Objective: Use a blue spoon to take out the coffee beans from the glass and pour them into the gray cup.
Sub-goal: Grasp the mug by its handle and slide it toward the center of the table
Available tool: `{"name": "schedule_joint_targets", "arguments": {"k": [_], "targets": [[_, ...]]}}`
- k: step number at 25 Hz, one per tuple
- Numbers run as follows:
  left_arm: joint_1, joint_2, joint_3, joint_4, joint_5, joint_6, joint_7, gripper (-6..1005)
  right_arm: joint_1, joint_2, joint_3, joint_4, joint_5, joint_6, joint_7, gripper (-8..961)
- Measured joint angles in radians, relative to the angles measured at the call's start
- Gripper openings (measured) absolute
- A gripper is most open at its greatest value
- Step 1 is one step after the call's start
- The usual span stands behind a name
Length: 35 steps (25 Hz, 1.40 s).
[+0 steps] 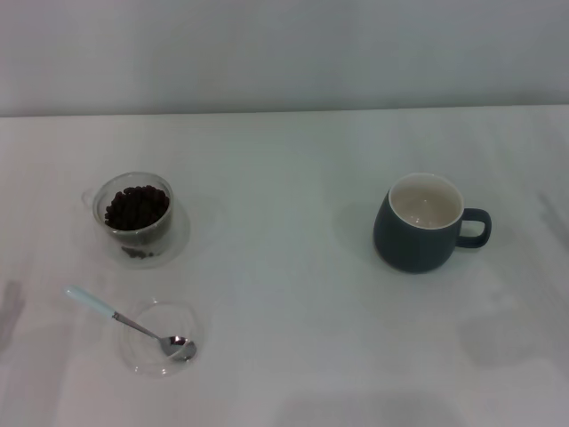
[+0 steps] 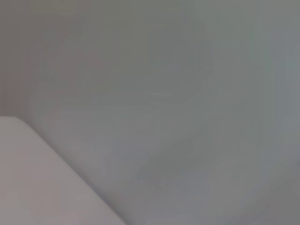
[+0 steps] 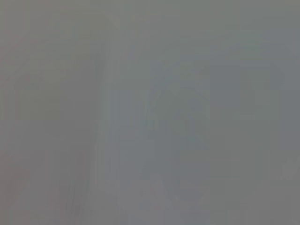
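While untouched, blue spoon (near edge), gray cup

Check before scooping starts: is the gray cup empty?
Empty: the gray cup stands upright, its cream inside bare, no beans.

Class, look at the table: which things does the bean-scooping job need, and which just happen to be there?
Needed: the blue spoon, the coffee beans, the glass holding them, the gray cup.

Not needed: the clear saucer under the spoon's bowl, the white table. No gripper is in view.
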Motion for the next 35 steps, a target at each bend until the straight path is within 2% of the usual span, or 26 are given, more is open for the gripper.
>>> {"name": "schedule_joint_targets", "arguments": {"k": [4, 8, 16, 24, 27, 35], "targets": [[0.002, 0.000, 0.000, 0.025, -0.004, -0.004, 0.000, 877, -0.046, -0.027, 0.000, -0.011, -0.118, -0.005, 0.120, 794], [-0.009, 0.000, 0.000, 0.031, -0.012, -0.010, 0.003, 877, -0.069, -0.029, 0.001, -0.006, -0.197, -0.008, 0.169, 794], [-0.038, 0.000, 0.000, 0.039, -0.023, -0.036, 0.013, 877, -0.059, 0.011, 0.000, 0.009, -0.258, 0.015, 0.149, 794], [-0.044, 0.000, 0.000, 0.040, -0.035, -0.037, 0.016, 878, -0.006, 0.074, 0.001, 0.013, -0.289, 0.134, 0.053, 795], [-0.043, -0.001, 0.000, 0.040, -0.042, -0.038, 0.016, 878, 0.011, 0.082, -0.001, 0.016, -0.289, 0.169, 0.036, 795], [-0.044, -0.002, 0.000, 0.040, -0.054, -0.039, 0.016, 878, 0.029, 0.084, 0.001, 0.016, -0.288, 0.197, 0.033, 795]]}}
